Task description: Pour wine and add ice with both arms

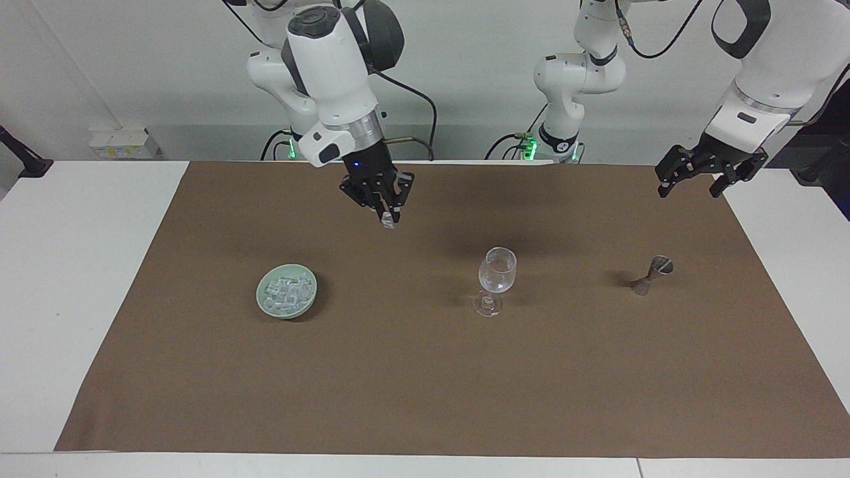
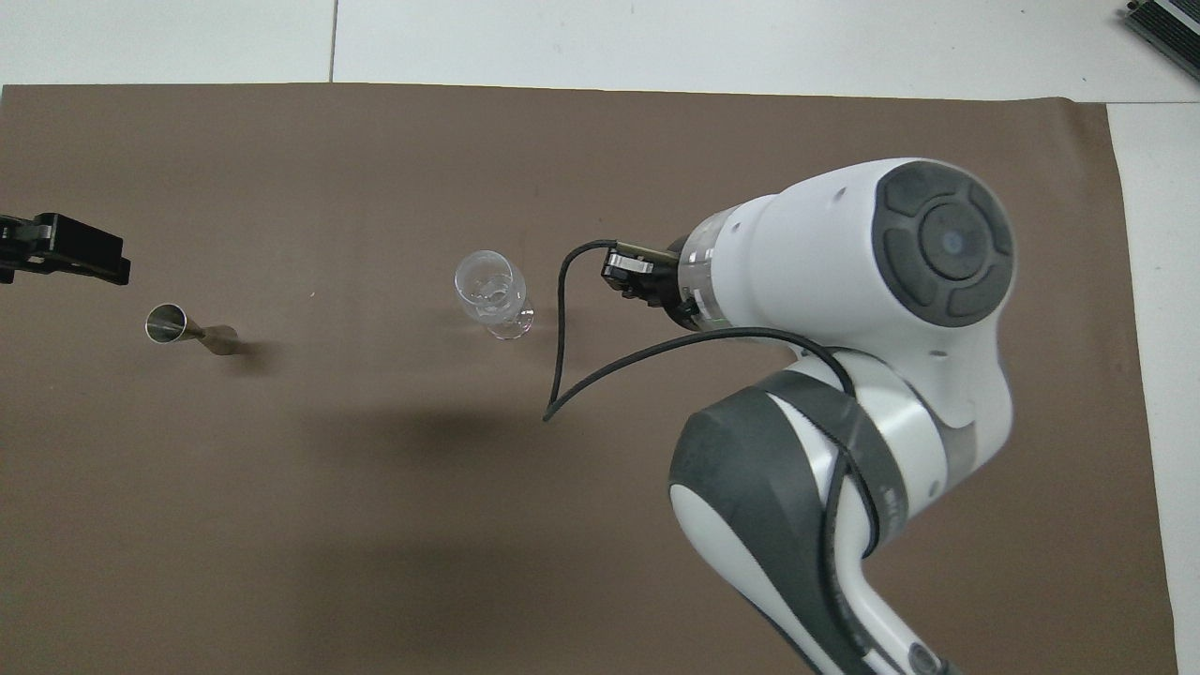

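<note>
The right gripper [image 1: 387,219], raised over the brown mat [image 1: 425,372] between the ice bowl [image 1: 287,300] and wine glass [image 1: 497,280], pinches one ice cube [image 1: 388,224]. The left gripper [image 1: 694,174] waits with its fingers apart, above the mat's edge near the steel jigger [image 1: 651,275].

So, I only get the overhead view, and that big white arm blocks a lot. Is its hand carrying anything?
Observer: Yes. The right hand is shut on one ice cube, up over the brown mat.
Operator: Is there more?
Observer: The ice lies heaped in a green bowl on the mat, toward the right arm's end. The arm hides it from you.
Operator: And the other hand?
Observer: The left hand waits open and empty, above the mat's corner.
</note>
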